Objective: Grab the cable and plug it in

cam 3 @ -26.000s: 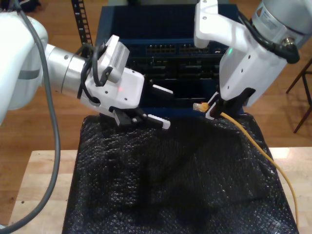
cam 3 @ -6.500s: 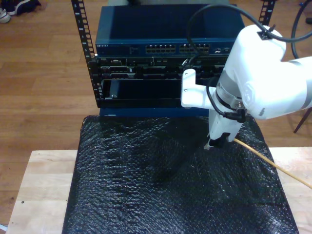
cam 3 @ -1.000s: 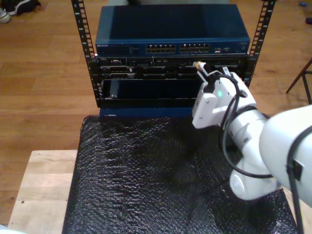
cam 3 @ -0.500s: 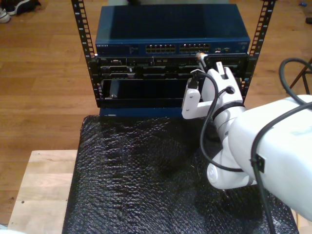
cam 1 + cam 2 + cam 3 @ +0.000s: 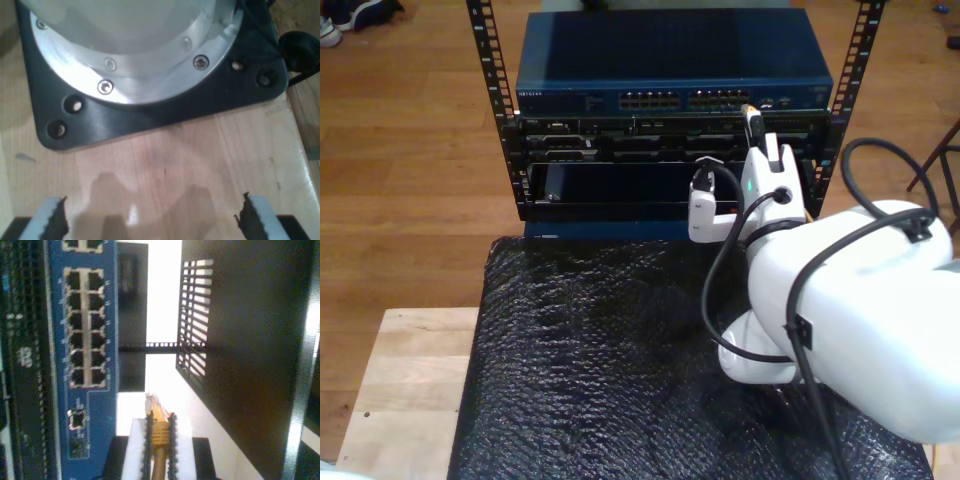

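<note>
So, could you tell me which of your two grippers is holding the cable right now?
My second gripper: its jaws are shut on the cable, plug pointing toward the blue switch. My first gripper is open over bare wood.

Wooden floor [image 5: 410, 150]; pale wooden table [image 5: 400, 390].

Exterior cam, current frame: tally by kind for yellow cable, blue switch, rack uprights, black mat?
yellow cable: 1
blue switch: 1
rack uprights: 2
black mat: 1
Total: 5
</note>
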